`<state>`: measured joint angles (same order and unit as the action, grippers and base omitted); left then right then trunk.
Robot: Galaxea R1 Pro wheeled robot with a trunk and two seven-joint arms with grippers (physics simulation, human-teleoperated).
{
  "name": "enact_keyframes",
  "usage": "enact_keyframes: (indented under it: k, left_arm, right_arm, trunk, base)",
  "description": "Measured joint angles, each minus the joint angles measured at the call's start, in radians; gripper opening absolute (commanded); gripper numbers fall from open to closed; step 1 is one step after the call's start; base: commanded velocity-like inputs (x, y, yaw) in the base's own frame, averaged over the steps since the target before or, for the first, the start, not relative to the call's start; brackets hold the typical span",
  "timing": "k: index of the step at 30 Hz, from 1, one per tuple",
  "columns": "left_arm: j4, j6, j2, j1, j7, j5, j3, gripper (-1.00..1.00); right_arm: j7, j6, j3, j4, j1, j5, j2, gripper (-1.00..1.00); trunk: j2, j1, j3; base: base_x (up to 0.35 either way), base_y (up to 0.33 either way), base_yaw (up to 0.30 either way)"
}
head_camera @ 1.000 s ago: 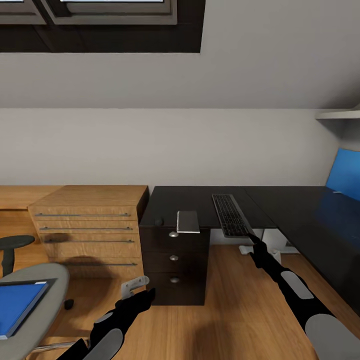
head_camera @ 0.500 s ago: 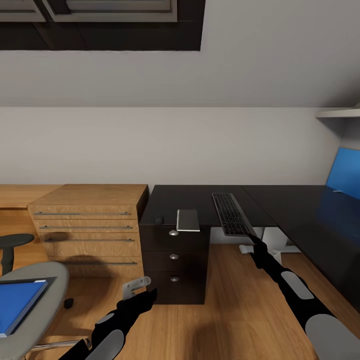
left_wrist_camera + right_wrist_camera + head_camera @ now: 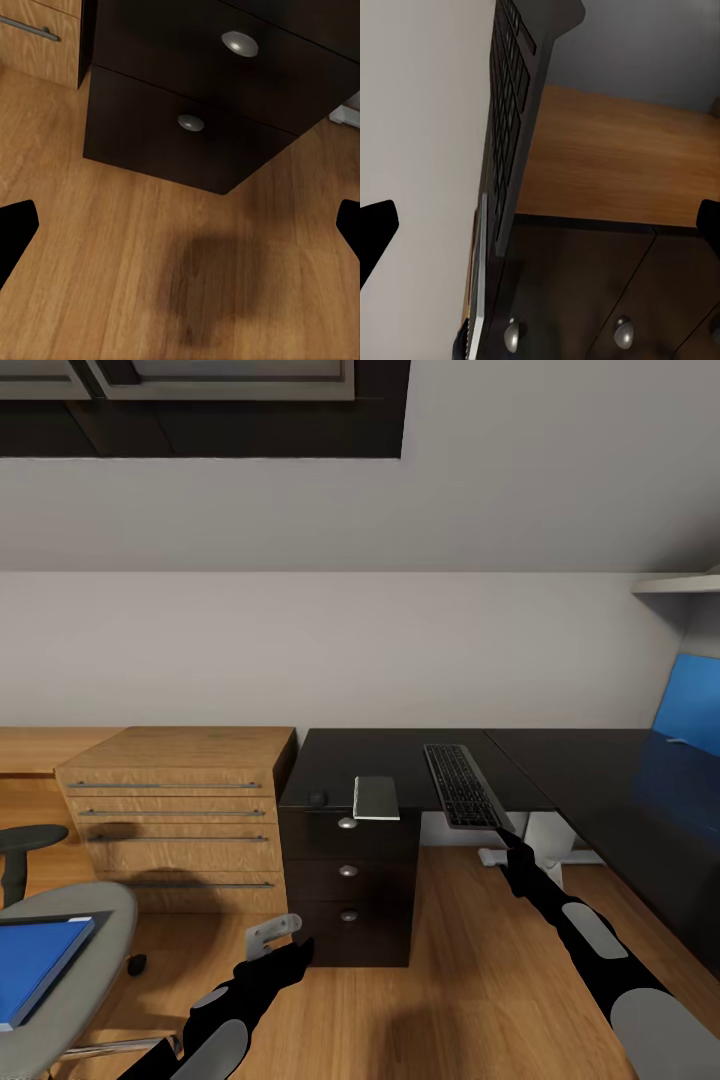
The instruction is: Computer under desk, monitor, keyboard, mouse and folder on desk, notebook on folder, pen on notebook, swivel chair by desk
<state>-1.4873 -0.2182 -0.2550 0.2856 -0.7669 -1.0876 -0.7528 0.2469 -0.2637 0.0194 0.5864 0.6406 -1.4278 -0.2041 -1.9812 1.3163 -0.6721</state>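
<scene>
Keyboard [image 3: 461,787] lying on the black desk [image 3: 590,775], near edge hanging a little past the desk front, right gripper [image 3: 507,847] just at that edge; fingers spread wide in the right wrist view, contact with the keyboard not clear. Beside it on the desk, a flat grey notebook [image 3: 376,798] and the small dark mouse [image 3: 317,799], above the black drawer unit [image 3: 348,895]. Blue folder [image 3: 38,965] resting on the swivel chair [image 3: 62,985] seat at far left. Left gripper [image 3: 290,952] low over the wood floor [image 3: 470,980], opened wide, holding nothing. Light-wood drawer chest [image 3: 175,815] standing left of the desk.
</scene>
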Motion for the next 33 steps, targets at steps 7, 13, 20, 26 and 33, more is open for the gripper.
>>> enact_keyframes:
  k: [7, 13, 20, 26, 33]
  left_arm:
    - [0.001, 0.0, 0.0, 0.0, 0.0, -0.001, 0.0, 1.0]
    - [0.002, 0.0, 0.0, 0.0, 0.0, -0.002, 0.0, 1.0]
    - [0.002, 0.0, 0.0, 0.0, 0.0, -0.003, 0.0, 1.0]
    - [0.003, 0.0, 0.0, 0.0, 0.0, -0.003, 0.0, 1.0]
    - [0.004, 0.0, -0.003, 0.0, -0.001, -0.002, 0.001, 1.0]
  right_arm:
    - [0.0, 0.0, 0.0, 0.0, 0.0, 0.001, 0.0, 1.0]
    - [0.0, 0.0, -0.001, 0.0, 0.0, 0.001, 0.0, 1.0]
    - [0.0, 0.0, -0.001, 0.0, 0.0, 0.001, 0.0, 1.0]
    - [0.0, 0.0, -0.001, 0.0, 0.0, 0.001, 0.0, 1.0]
    - [0.0, 0.0, 0.0, 0.0, 0.0, 0.001, 0.0, 1.0]
  trunk:
    - [0.0, 0.0, 0.0]
    - [0.0, 0.0, 0.0]
    - [0.0, 0.0, 0.0]
    - [0.0, 0.0, 0.0]
    - [0.0, 0.0, 0.0]
  base:
    - [0.004, 0.0, 0.0]
    - [0.172, 0.0, 0.0]
    - [0.054, 0.0, 0.0]
    - [0.166, 0.0, 0.0]
    - [0.074, 0.0, 0.0]
